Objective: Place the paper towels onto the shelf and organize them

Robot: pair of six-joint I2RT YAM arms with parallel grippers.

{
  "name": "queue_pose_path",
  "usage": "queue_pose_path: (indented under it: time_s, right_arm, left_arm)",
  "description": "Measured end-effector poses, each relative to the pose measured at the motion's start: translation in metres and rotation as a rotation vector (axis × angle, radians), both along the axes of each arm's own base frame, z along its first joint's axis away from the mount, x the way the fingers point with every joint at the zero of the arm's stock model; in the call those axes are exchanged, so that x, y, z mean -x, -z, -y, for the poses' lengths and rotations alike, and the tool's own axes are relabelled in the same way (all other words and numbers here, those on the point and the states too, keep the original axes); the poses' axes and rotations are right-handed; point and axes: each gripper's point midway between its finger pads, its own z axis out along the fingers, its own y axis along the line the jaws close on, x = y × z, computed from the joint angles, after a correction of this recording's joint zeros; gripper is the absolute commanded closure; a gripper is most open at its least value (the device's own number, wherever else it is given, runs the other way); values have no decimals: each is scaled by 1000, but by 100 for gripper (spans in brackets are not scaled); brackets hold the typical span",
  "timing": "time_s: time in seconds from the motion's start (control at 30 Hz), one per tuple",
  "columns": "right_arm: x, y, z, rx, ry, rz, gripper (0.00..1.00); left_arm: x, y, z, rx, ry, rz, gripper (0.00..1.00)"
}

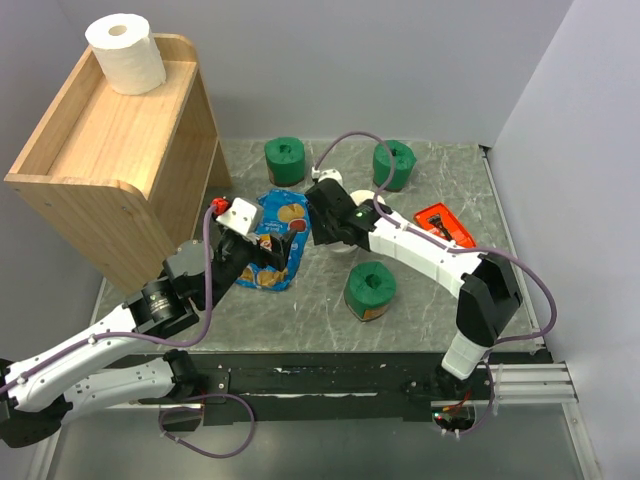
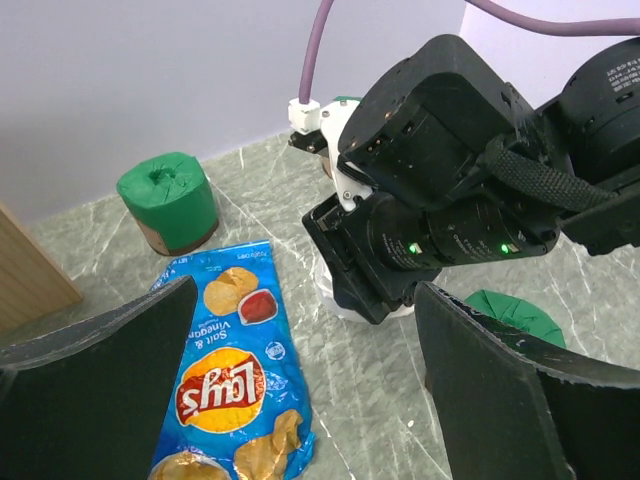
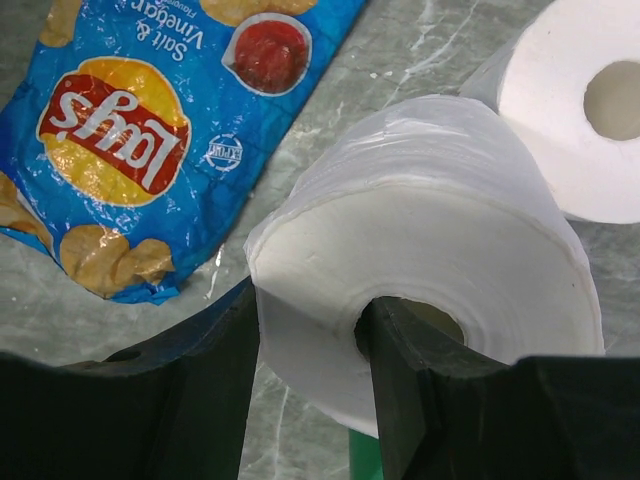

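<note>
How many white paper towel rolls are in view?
3: one roll on the shelf top, a second roll gripped by the right fingers, a third roll on the table beside it.

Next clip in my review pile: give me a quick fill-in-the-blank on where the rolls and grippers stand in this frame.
1. The top of the shelf carries exactly ___ paper towel.
2. The right gripper is shut on a ___ roll.
3. The chip bag below the open left gripper is coloured ___.
4. The green rolls standing on the table number ___.

Missing words: one; white; blue; three.
</note>
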Motion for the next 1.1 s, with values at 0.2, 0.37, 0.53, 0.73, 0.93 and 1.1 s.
queue_pose_path:
  time_s: [0.2,0.37,0.53,0.73,0.93,1.1]
  right_arm:
    - [12,3,-13,-7,-22,-12,57]
    - [31,11,-24,19,-65,-40,57]
    - [38,13,-31,8,-77,-53,52]
    - [41,30,-36,0,-66,-93,44]
    - [43,41,-34,16,-66,-111,32]
    - [44,24,-27,-1,-72,-83,32]
  left_arm:
    - [-1,2,0,-5,-5,-3,3]
    - [-2,3,0,-6,-7,-4,4]
    - [-2,3,0,-6,-7,-4,4]
    - [-2,3,1,-8,-8,-5,3]
    - [-6,13,6,-37,-16,-24,3]
    - [-11,25,13,-87,-21,-66,3]
